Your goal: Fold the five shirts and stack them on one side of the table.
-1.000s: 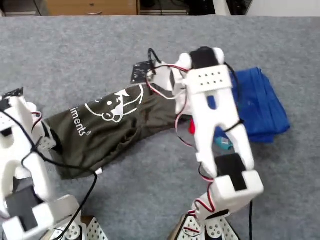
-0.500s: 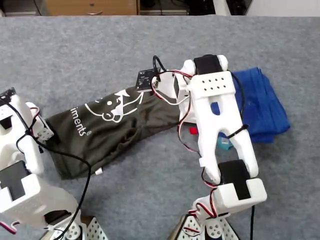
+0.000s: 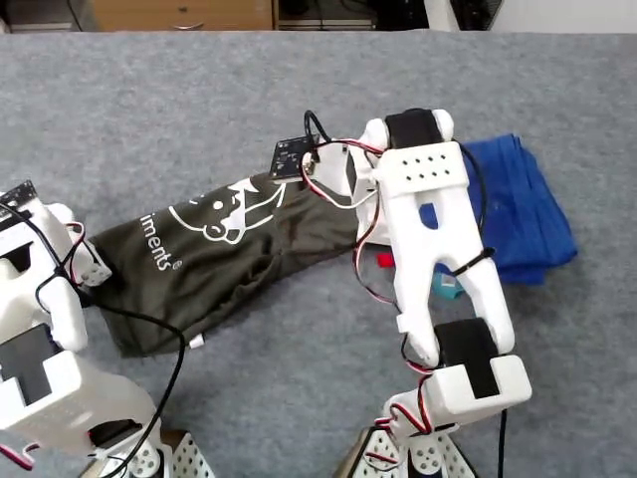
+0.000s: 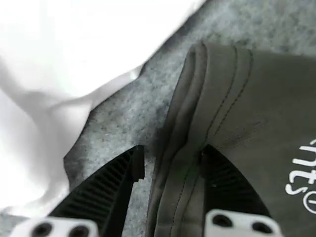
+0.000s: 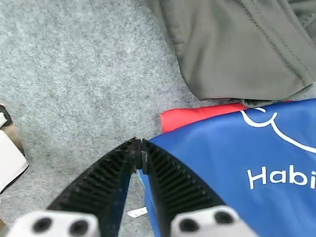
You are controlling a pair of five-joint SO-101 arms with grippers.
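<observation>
Robotics lab bench: 2 white servo arms, left arm [image 3: 45, 344] and right arm [image 3: 433, 234], with exposed wiring [image 3: 363, 234], on a grey felt-covered table [image 3: 149, 100]; wooden drawer unit [image 3: 184, 14] behind.

Slantwise across the table [image 3: 149, 100], near left to far centre: the long shirt [image 3: 224, 249]. Just beside its far end, to the right: the folded stack [image 3: 518, 209]. Astride the shirt's near-left end, left gripper [image 4: 170, 160]; at the stack's shirt-side edge, right gripper [image 5: 139, 148].
</observation>
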